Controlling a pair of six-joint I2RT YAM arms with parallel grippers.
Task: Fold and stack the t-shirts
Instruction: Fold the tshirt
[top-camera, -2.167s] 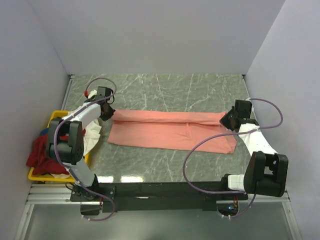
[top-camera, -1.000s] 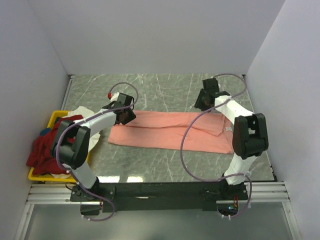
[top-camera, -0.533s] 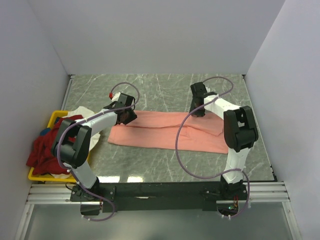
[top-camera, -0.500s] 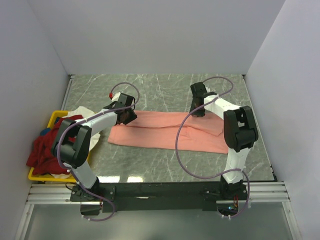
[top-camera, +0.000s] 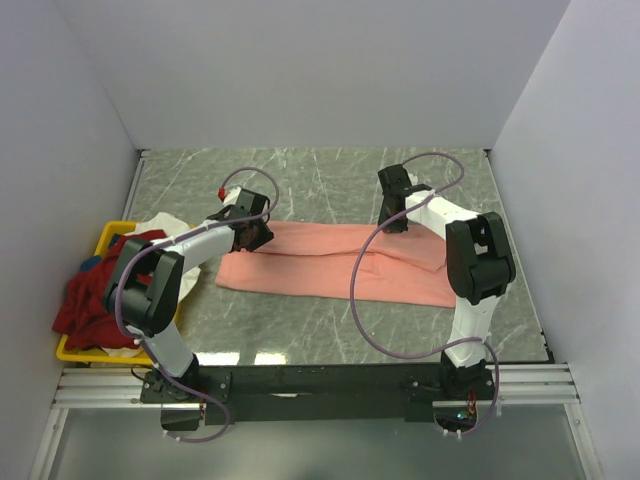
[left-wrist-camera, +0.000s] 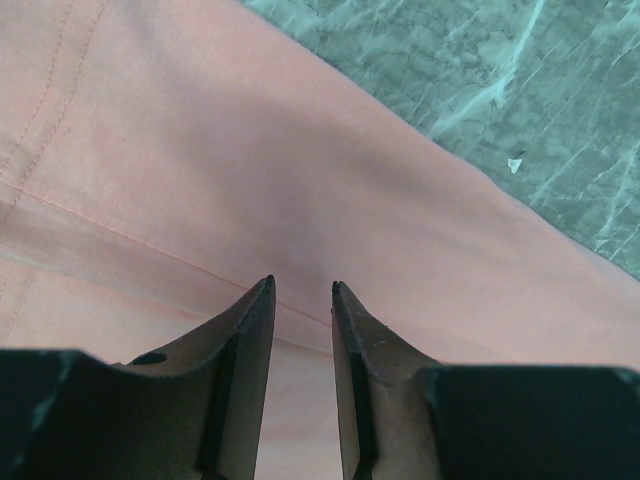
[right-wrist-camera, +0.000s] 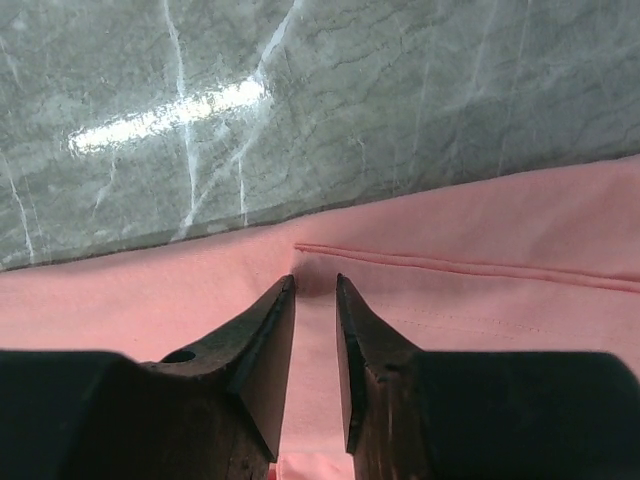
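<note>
Pink shirt (top-camera: 330, 265): lies flat on the worktop (top-camera: 320, 180), folded into a long band between the arms.
Left gripper (left-wrist-camera: 300, 290): jaws narrowly apart, tips on the band's left end; whether it holds the cloth cannot be told.
Right gripper (right-wrist-camera: 315, 282): jaws narrowly apart at the far hem; hold likewise uncertain.
Handling: light, limp cotton; probably best pinched at the edges, both ends lifted together.

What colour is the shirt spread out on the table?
Salmon pink t-shirt, clearest in the top external view.
</note>
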